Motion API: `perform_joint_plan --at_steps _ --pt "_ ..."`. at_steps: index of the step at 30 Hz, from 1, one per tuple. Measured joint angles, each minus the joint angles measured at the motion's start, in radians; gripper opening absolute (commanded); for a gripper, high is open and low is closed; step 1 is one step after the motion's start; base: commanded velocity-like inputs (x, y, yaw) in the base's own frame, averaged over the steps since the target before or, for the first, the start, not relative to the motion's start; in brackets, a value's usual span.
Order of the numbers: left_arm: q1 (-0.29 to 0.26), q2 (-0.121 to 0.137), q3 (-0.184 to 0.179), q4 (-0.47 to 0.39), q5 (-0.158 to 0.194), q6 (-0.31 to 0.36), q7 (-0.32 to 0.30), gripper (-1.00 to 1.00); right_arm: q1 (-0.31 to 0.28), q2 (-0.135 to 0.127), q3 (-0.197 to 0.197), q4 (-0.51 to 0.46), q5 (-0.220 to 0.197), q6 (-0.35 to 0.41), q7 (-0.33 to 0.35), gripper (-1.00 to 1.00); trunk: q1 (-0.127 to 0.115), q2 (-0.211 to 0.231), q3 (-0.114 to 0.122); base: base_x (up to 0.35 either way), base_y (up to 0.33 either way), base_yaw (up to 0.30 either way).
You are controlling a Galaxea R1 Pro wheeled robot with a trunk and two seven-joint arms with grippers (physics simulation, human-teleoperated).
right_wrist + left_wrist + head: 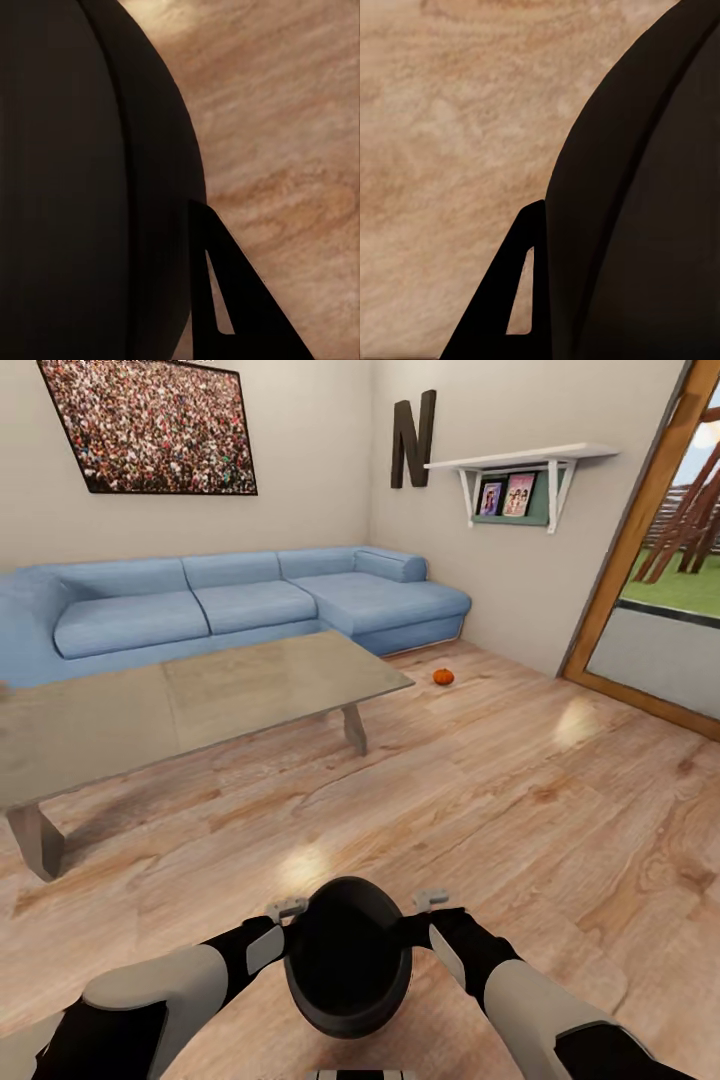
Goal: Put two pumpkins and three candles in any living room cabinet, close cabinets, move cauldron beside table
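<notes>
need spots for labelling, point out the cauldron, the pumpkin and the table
cauldron (347, 960): head view, on the dark inside of its mouth, between the two arms.
pumpkin (443, 677): head view, on its orange body, on the floor near the sofa.
table (230, 695): head view, on its bare glossy top.

Black cauldron, orange pumpkin, blue sofa

The cauldron sits at six o'clock, between the left tool and the right tool, above the floor. The coffee table stands at ten o'clock, with the sofa behind it. One pumpkin lies on the floor at one o'clock, right of the coffee table, before the sofa's end. A wall shelf hangs at one o'clock, above the pumpkin.
</notes>
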Motion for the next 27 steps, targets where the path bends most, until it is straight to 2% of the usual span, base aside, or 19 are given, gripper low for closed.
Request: perform_joint_plan --at_steps 27 --pt "0.0 0.003 -0.002 -0.004 0.002 0.0 0.001 -1.0 0.0 0.001 0.0 0.001 0.0 0.0 0.0 -1.0 0.0 0.0 0.0 0.0 0.0 0.287"
